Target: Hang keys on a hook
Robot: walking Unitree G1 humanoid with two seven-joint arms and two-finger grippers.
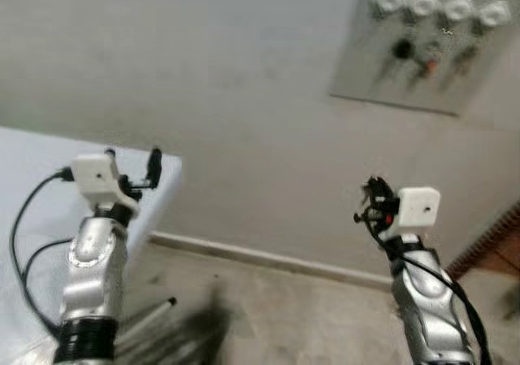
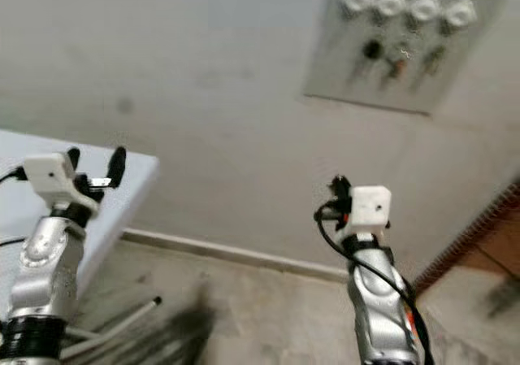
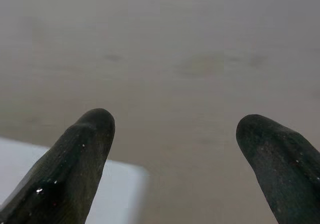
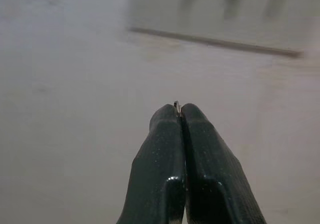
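- A thin sliver of metal (image 4: 176,104), possibly part of the keys, peeks out at the very tips of the right gripper (image 4: 180,112); too little shows to tell what it is.
- The right gripper's two black, finely textured fingers (image 4: 160,159) are pressed flat together along their length, pinching that sliver at the tips.
- Ahead of and above these fingertips, well apart, a flat grey rectangular board (image 1: 406,64) hangs on the wall, its lower edge a dark line.
- Along the board's top runs a row of four rounded white knob-like hooks (image 1: 440,6).
- Small dark bunches of keys (image 1: 402,52) dangle under the hooks, one with an orange part (image 1: 431,66); they are blurred.
- The left gripper (image 3: 175,129) is raised, its two rounded, matte black fingers (image 3: 80,154) held wide apart with nothing between them.
- Beyond those fingers lies the plain, smooth pale wall (image 1: 203,80); below them is the corner of a white flat surface (image 1: 41,186).
- A pale baseboard (image 1: 268,257) meets a mottled stone-like floor (image 1: 292,316).
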